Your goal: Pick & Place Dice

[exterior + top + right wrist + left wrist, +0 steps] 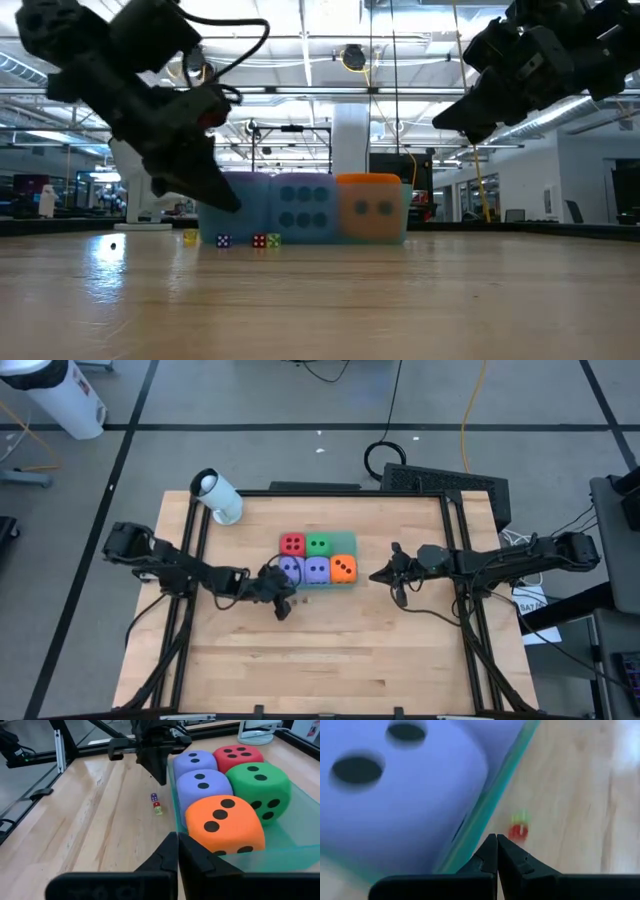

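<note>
Five soft dice sit in a flat teal tray (347,541) at mid-table: red (293,543) and green (318,544) in the far row, two purple-blue (290,568) (316,570) and orange (342,568) in the near row. My left gripper (284,603) is shut. It points slantwise down just off the tray's near left corner (485,810), beside a purple-blue die (395,795), with nothing between its fingers. My right gripper (378,575) is shut too. It hangs well above the table (455,120), to the right of the orange die (225,822), and holds nothing.
Several tiny coloured dice (156,805) lie on the wood in front of the tray, close to my left gripper's tip. A white cylinder (217,495) lies at the table's far left corner. Black arm frames run along both side edges.
</note>
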Robot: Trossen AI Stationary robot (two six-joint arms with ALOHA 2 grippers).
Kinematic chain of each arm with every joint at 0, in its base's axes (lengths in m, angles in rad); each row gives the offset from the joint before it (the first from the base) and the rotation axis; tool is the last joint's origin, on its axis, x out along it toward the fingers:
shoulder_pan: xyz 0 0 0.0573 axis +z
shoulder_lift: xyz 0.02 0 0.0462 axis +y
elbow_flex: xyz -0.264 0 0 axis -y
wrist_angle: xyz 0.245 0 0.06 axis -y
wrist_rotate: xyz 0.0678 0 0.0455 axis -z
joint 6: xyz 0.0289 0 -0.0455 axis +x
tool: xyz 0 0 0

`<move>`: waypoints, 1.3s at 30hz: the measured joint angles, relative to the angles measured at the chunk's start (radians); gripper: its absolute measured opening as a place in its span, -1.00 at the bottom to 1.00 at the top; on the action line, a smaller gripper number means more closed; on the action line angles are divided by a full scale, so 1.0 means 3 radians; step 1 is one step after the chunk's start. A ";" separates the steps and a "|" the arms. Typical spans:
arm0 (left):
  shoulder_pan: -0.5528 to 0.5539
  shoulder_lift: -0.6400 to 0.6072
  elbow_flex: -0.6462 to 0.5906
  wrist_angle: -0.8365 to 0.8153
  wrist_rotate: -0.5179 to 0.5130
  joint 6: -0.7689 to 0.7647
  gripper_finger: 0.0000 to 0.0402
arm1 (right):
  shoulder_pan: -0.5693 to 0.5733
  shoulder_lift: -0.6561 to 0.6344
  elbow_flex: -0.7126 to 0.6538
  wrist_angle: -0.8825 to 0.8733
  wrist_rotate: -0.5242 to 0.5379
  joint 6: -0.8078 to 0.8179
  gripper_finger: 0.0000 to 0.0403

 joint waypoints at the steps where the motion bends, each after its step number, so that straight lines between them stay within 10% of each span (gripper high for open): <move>1: 0.0055 0.0020 0.0010 0.0056 0.0034 0.0033 -0.98 | 0.0000 0.0000 0.0000 -0.0001 0.0000 0.0013 -1.00; 15: 0.0210 -0.0063 0.0052 0.0230 0.0383 0.0753 -0.97 | 0.0174 0.0432 0.0000 0.0264 -0.0076 0.0247 -1.00; 23: -0.0142 -0.0610 0.0051 -0.0108 -0.0119 0.1206 -0.98 | 0.0383 0.1209 0.0081 0.1108 -0.0086 0.0279 -1.00; 39: -0.0289 -0.1074 0.0047 -0.1181 -0.0745 0.0557 -0.95 | 0.0144 0.2199 0.0385 0.1391 -0.0070 0.0276 -1.00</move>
